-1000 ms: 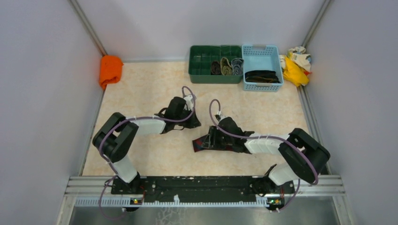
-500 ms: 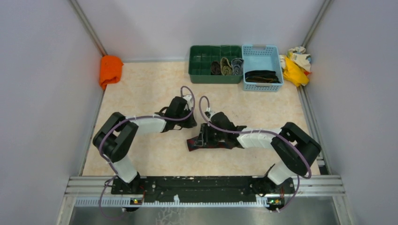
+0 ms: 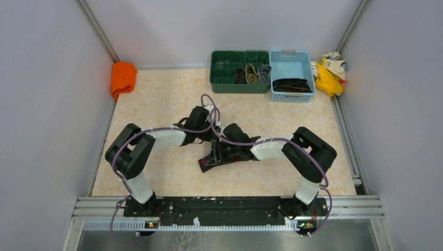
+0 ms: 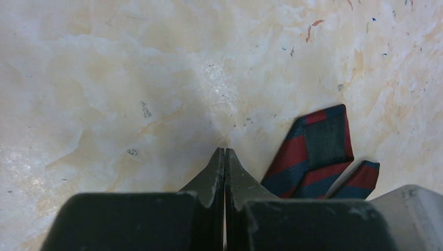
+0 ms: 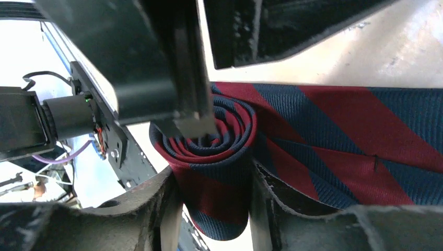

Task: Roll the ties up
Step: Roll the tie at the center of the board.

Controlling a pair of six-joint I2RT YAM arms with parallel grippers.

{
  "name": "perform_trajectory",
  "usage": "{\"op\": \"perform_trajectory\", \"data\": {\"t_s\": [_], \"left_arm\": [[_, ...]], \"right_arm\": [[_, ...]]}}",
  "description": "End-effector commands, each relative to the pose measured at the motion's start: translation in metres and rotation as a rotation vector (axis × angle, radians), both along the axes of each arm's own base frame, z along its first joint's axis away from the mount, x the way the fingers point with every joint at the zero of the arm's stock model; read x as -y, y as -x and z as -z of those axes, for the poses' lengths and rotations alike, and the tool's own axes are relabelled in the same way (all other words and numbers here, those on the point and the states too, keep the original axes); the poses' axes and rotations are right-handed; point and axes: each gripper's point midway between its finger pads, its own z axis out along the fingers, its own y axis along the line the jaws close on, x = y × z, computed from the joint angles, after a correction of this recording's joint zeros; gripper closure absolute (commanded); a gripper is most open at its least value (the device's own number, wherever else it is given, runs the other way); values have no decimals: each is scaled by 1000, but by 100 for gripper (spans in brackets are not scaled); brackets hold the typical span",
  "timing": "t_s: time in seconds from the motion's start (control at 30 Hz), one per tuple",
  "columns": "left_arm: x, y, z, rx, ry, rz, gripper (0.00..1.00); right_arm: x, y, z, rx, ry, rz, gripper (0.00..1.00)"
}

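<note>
Presently we find right gripper (image 5: 214,201) clamping the red tie (image 5: 339,130) roll, arm reaching further left than before; left gripper (image 4: 224,157) closed.

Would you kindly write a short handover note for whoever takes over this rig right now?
Grippers: the left gripper has its jaws shut with nothing seen between them, beside the red-and-navy tie. The right gripper has its jaws closed on that tie's rolled end; the rest is unrolled.
Done: three rolled ties stand in the green bin.
Left: finish this roll, probably bin it, then roll the dark ties lying in the blue basket.
</note>
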Motion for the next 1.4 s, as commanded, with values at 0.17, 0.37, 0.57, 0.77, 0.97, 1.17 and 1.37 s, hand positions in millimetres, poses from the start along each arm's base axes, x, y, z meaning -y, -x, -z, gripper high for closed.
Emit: {"op": "perform_trajectory", "data": {"t_s": [0.17,0.37,0.57,0.77,0.97,1.17,1.37], "left_arm": [[-4,1,12,-30,-41,13,100],[-6,-2,10,-20,-48,3,100],[-10,-5,9,-17,-54,-9,100],[-12,-6,11,-20,-54,-14,100],[-14,-12,10,-18,-54,-26,100],[-11,-12,7,-17,-39,-15,100],[-10,-12,6,-18,-39,-12,100]], "right_arm": [[-5,-12,-9,105,63,-25,42],[-12,-17,-35,173,36,-73,23],[-4,-32,-42,229,112,-36,21],[2,-36,-44,255,141,-28,18],[41,-58,-58,335,252,116,18],[122,-80,-58,349,425,368,28],[170,-68,-23,272,573,467,38]]}}
